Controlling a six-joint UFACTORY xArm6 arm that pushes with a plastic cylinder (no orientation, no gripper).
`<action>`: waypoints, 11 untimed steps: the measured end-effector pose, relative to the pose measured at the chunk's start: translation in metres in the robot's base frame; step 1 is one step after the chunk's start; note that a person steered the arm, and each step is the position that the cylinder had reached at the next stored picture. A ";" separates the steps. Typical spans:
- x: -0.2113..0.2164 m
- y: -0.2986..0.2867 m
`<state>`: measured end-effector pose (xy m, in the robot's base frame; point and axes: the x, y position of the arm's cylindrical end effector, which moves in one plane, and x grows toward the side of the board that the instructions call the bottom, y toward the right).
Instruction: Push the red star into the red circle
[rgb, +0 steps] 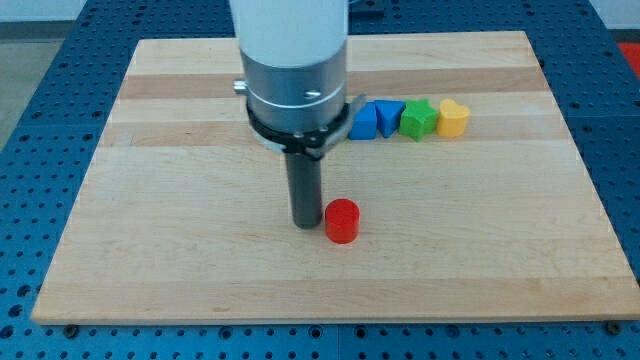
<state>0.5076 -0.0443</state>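
A red circle block (342, 220) stands on the wooden board (180, 260), a little below the middle. My tip (305, 224) rests on the board just to the left of the red circle, almost touching it. No red star shows; the arm's wide body hides part of the board behind it.
A row of blocks lies right of the arm near the view's top: two blue blocks (364, 121) (389, 117), a green star-like block (419, 118) and a yellow heart-like block (453, 117). Blue perforated table surrounds the board.
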 end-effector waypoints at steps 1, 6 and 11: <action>-0.022 -0.010; 0.003 0.061; -0.008 0.033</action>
<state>0.4997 -0.0117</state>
